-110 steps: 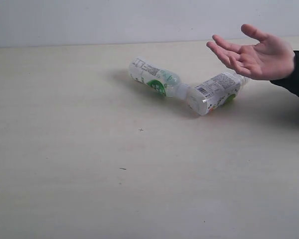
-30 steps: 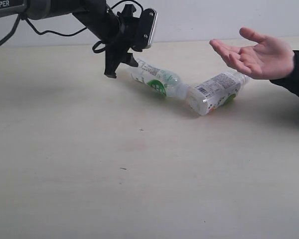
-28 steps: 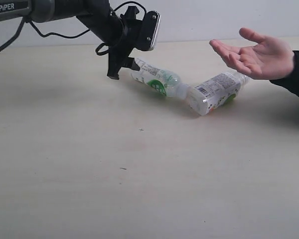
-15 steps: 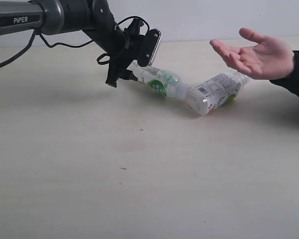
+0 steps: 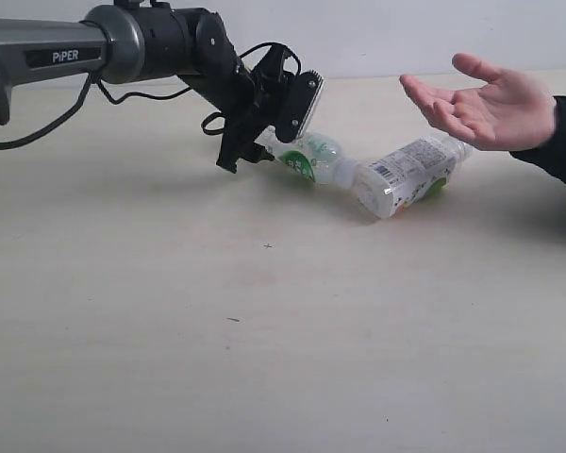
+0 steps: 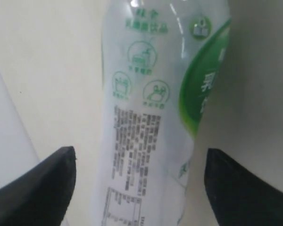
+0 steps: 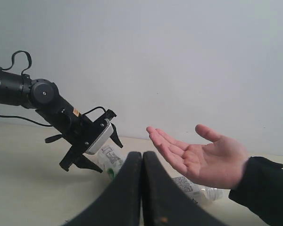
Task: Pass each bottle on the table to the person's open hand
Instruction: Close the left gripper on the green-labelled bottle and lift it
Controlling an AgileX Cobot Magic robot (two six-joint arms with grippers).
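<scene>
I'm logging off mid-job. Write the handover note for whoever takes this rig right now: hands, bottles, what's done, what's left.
Left hand: open, straddling the left bottle, one finger on each side, not gripping yet.
Right hand: shut, empty, away from the bottles.
Bottles: two in view, both lying on the table, end to end. The right bottle lies below the person's open hand, which is palm up and empty.
Done: left hand lined up on the left bottle.
Left: close, lift and pass it to the palm, then do the right bottle.

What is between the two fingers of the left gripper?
A clear bottle with a white-and-green label, lying down. The left wrist view shows it, with a gap to each finger.
</scene>
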